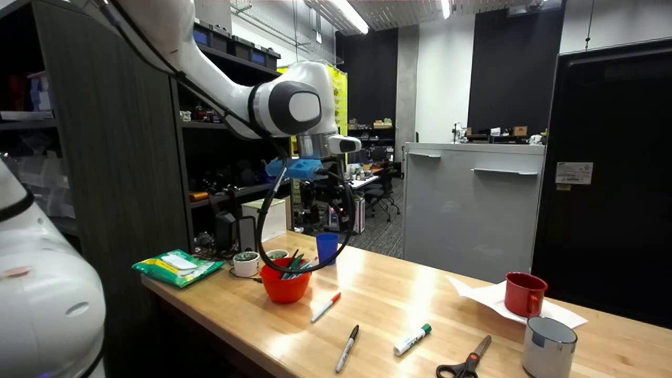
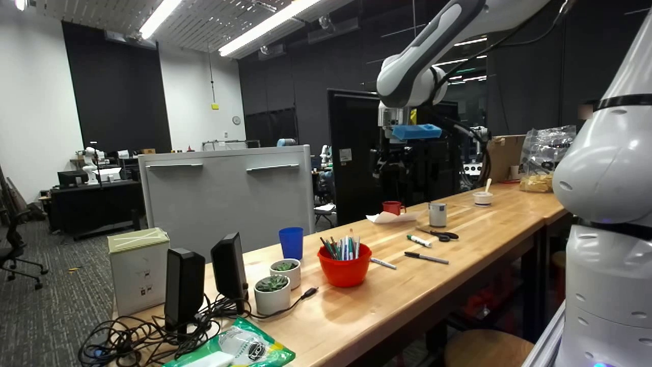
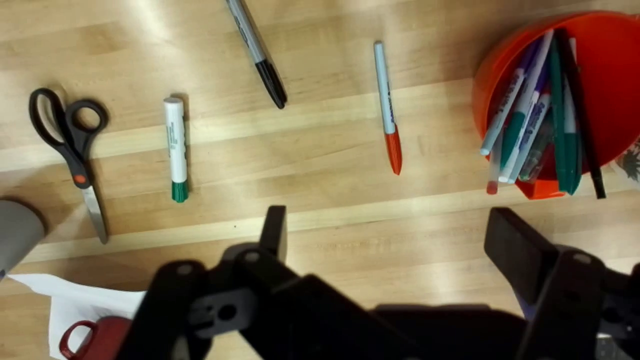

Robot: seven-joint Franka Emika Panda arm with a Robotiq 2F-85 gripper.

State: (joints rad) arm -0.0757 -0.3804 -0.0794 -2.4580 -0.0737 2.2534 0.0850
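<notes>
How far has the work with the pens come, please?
Done, it seems: several pens lean in the red bowl. In hand: nothing; the open gripper hovers above the table. Possibly left: the red-capped pen, the black-capped pen and the green-capped marker lie loose on the table.

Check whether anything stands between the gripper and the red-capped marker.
Nothing visible does: in the wrist view, the open gripper is above the table, the red-capped marker lies uncovered, and the red bowl stands apart.
</notes>
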